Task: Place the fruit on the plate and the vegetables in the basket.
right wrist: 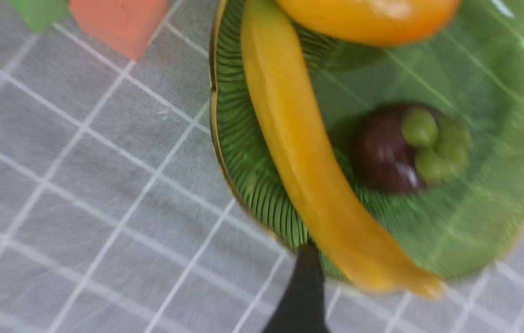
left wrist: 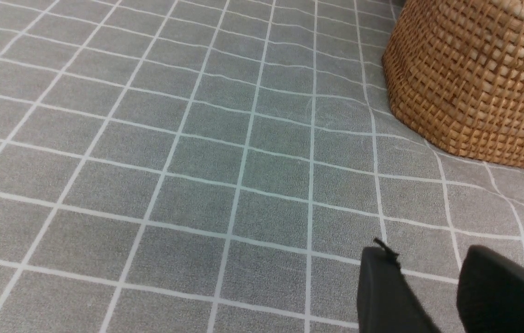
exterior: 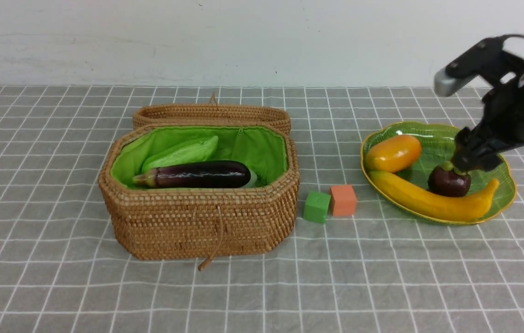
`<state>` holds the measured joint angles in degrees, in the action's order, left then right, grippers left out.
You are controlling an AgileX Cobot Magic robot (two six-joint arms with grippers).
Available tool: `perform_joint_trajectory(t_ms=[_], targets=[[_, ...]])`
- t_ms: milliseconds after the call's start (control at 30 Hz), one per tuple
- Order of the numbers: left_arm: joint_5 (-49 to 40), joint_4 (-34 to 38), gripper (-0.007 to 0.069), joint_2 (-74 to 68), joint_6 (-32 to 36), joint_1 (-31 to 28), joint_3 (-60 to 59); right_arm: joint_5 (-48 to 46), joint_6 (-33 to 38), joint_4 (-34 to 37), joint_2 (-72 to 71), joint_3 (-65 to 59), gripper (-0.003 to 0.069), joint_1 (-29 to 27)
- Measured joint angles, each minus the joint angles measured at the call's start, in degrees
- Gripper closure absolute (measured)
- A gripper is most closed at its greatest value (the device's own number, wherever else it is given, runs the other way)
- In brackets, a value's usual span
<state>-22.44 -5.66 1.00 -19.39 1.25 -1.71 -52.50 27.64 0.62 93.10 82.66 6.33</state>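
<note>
grey checked cloth surface (exterior: 262, 296). right tool (exterior: 467, 162) spread just above dark purple mangosteen (exterior: 449, 181), resting on green glass plate (exterior: 507, 178) beside yellow banana (exterior: 428, 199). fruit step looks finished; next, lift clear.

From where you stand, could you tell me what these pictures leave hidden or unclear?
- Front view: the eggplant and cucumber cover the basket floor, so anything beneath them is hidden.
- Front view: the right pincer is partly cut off by the right arm's own body; the left arm is out of frame.
- Right wrist view: motion blur smears the mangosteen and plate.
- Left wrist view: the basket is cut off by the frame edge.
</note>
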Motion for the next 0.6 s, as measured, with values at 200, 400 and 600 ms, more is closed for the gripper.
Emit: perform_joint_trajectory(t_ms=[200, 400, 600], targets=[[0.00, 0.00, 0.0386, 0.00, 0.00, 0.00, 0.00, -15.79, -8.67, 0.07, -14.04, -0.40, 0.0501, 0.00], [0.00, 0.00, 0.0386, 0.00, 0.00, 0.00, 0.00, -19.14, -9.31, 0.92, -19.88, -0.95, 0.0676, 0.00], [0.00, 0.00, 0.0386, 0.00, 0.06, 0.00, 0.00, -19.34, -9.42, 1.84, -23.19, -0.95, 0.0677, 0.00]])
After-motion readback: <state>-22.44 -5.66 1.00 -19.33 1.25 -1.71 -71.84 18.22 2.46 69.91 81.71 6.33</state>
